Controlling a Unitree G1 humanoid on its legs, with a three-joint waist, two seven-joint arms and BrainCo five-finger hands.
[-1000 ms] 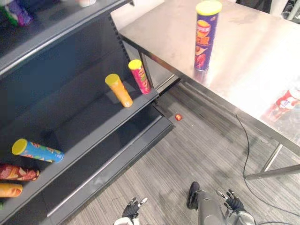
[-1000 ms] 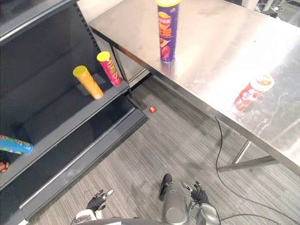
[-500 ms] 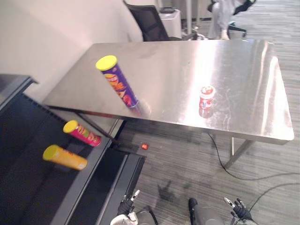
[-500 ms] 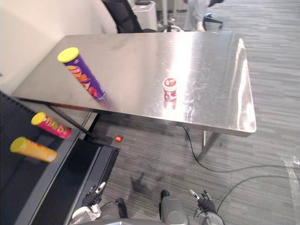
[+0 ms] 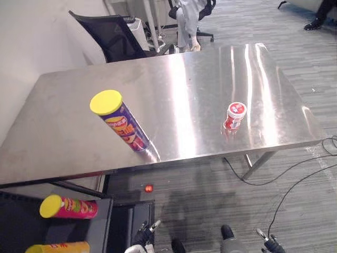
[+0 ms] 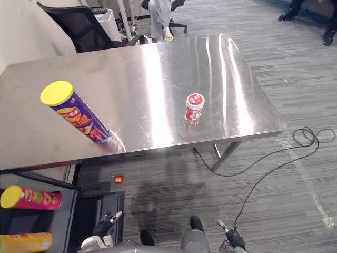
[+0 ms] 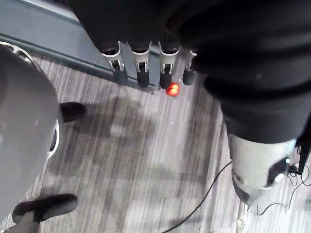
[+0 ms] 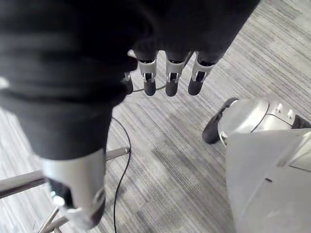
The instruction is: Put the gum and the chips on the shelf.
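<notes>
A tall purple chips can [image 5: 121, 124] with a yellow lid stands on the steel table [image 5: 179, 89], near its front left. A small red and white gum bottle [image 5: 235, 115] stands upright toward the table's right front. Both my hands hang low over the floor, far below the table. My left hand [image 5: 144, 237] is open with straight fingers [image 7: 141, 65] and holds nothing. My right hand [image 5: 270, 243] is open too, its fingers [image 8: 167, 75] straight over the carpet.
The dark shelf [image 5: 113, 221] sits at lower left, with a pink can [image 5: 68, 206] and an orange can [image 5: 52, 247] on it. A small red ball [image 5: 149, 188] lies under the table. A black office chair [image 5: 108, 37] and a seated person [image 5: 187, 10] are beyond the table.
The camera has swung from the shelf toward the table, so the whole picture shifted. Both hands stay low and hold nothing.
</notes>
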